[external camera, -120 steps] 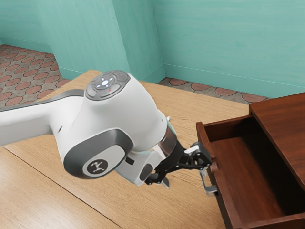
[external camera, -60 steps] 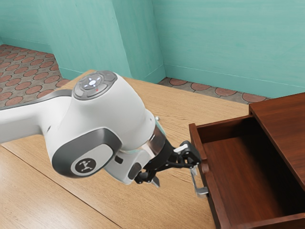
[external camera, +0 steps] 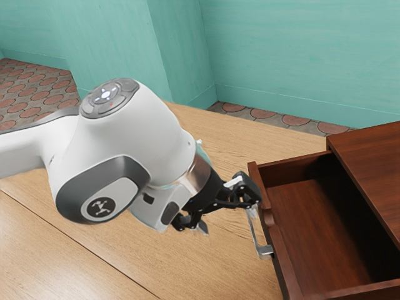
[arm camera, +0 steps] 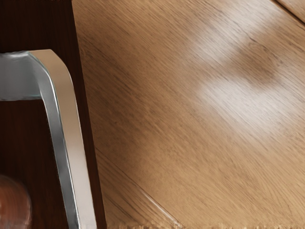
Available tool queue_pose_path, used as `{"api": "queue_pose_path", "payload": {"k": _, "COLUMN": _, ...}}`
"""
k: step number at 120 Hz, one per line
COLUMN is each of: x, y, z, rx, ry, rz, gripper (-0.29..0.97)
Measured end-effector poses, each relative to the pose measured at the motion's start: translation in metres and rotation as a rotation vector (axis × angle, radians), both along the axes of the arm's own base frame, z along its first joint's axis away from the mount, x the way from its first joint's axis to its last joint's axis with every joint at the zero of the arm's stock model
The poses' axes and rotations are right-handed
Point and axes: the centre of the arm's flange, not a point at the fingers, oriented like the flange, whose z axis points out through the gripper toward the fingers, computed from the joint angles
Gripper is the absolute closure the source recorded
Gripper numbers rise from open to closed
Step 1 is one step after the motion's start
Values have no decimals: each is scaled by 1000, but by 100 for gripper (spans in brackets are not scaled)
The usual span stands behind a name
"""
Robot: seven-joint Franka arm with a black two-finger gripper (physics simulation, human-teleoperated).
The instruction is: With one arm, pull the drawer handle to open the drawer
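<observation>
1. Exterior view: our white arm [external camera: 119,169] comes in from the exterior view's left and reaches over the light wood table [external camera: 262,134] toward the dark brown cabinet [external camera: 369,156] on the exterior view's right.
2. The drawer [external camera: 312,212] sits pulled well out of the cabinet, so we can look straight down onto its floor.
3. The silver handle [external camera: 255,230] stands off the drawer's front panel, facing the arm.
4. Our black gripper [external camera: 245,190] is right at the handle's upper end, just beside the front panel. Honestly we can't tell whether the jaws are open or clamped on the bar from this angle.
5. Behind it all are teal walls [external camera: 294,44] and a reddish tiled floor [external camera: 31,94].
6. Wrist view: the handle [arm camera: 57,129] shows close up as a bent shiny bar lying over the dark drawer front [arm camera: 28,24], with the table's wood grain [arm camera: 190,119] right beside it.
7. There's a blurred reddish-brown blob [arm camera: 12,202] by the bar; we can't make out what it is.
</observation>
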Motion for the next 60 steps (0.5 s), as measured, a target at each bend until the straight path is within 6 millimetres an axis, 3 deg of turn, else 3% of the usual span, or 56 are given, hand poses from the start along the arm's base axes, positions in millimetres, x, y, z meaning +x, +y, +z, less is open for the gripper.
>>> {"api": "queue_pose_path", "payload": {"k": 15, "x": -3, "y": 4, "z": 24, "rx": -20, "ry": -33, "rz": 2, "gripper": 0}}
{"api": "queue_pose_path", "payload": {"k": 35, "x": 0, "y": 11, "z": 76, "rx": -57, "ry": -79, "rz": 47, "gripper": 0}}
{"api": "queue_pose_path", "payload": {"k": 46, "x": 6, "y": 17, "z": 92, "rx": -69, "ry": -67, "rz": 107, "gripper": 0}}
{"api": "queue_pose_path", "payload": {"k": 60, "x": 26, "y": 62, "z": 108, "rx": -122, "ry": -24, "rz": 283, "gripper": 0}}
